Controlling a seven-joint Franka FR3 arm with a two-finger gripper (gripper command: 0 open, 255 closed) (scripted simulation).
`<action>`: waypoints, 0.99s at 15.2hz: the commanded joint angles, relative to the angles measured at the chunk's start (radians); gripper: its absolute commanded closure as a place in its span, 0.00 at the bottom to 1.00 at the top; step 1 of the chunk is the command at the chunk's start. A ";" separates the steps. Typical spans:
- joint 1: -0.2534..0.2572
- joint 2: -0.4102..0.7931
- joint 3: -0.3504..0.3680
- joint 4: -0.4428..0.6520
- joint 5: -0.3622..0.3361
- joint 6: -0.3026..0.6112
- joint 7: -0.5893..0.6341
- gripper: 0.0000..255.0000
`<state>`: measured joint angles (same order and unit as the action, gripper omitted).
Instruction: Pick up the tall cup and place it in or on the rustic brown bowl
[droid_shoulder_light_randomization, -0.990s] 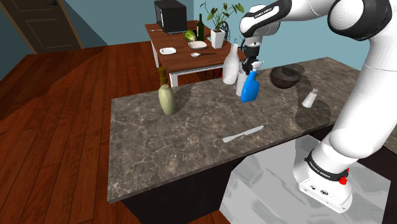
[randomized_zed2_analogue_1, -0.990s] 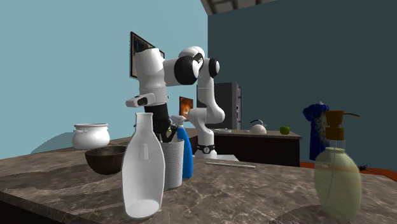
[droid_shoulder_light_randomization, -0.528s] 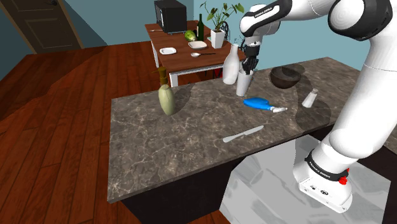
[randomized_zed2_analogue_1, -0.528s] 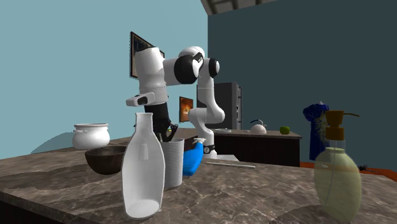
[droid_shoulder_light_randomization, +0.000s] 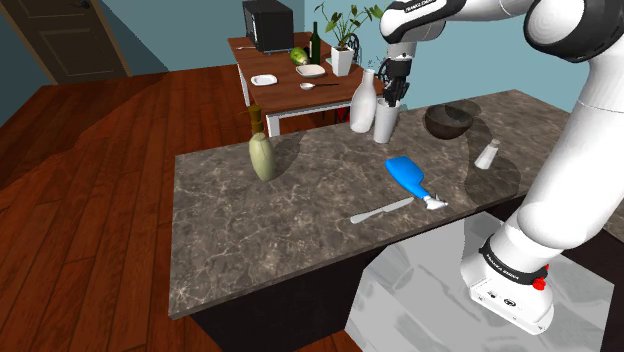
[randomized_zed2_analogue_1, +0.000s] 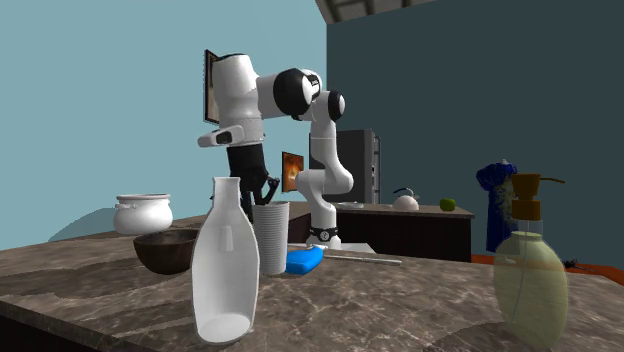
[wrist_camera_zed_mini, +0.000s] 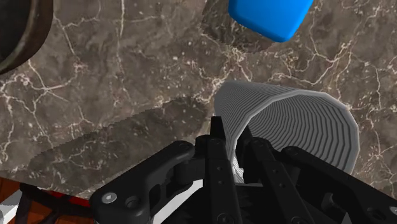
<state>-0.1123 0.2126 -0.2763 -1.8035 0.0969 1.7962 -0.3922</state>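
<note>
The tall cup (droid_shoulder_light_randomization: 385, 120) is a white ribbed tumbler, hanging a little above the dark marble counter (droid_shoulder_light_randomization: 280, 225). My gripper (droid_shoulder_light_randomization: 393, 92) is shut on its rim, one finger inside and one outside. From the wrist, the fingers (wrist_camera_zed_mini: 219, 156) clasp the ribbed cup wall (wrist_camera_zed_mini: 286, 121). In the second exterior view the cup (randomized_zed2_analogue_1: 270, 238) hangs under the gripper (randomized_zed2_analogue_1: 265, 192), its base off the counter. The dark brown bowl (droid_shoulder_light_randomization: 450, 120) stands just to the shoulder view's right of the cup; the bowl (randomized_zed2_analogue_1: 165, 250) also sits behind the white bottle.
A blue spray bottle (droid_shoulder_light_randomization: 410, 177) lies on its side near a knife (droid_shoulder_light_randomization: 382, 210). A white bottle (droid_shoulder_light_randomization: 364, 100) stands close beside the cup. A soap dispenser (droid_shoulder_light_randomization: 262, 150), a small shaker (droid_shoulder_light_randomization: 487, 154) and a white pot (randomized_zed2_analogue_1: 143, 213) also stand on the counter.
The blue spray bottle fell over and slid toward the counter's front, by the knife. My gripper rose, lifting the cup off the counter.
</note>
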 joint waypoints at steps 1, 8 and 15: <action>0.000 -0.008 0.000 0.019 -0.003 -0.027 0.003 1.00; 0.000 -0.027 -0.002 0.089 -0.009 -0.115 0.010 1.00; -0.001 -0.035 -0.004 0.173 -0.012 -0.206 0.015 1.00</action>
<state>-0.1124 0.1771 -0.2793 -1.6473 0.0845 1.6065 -0.3768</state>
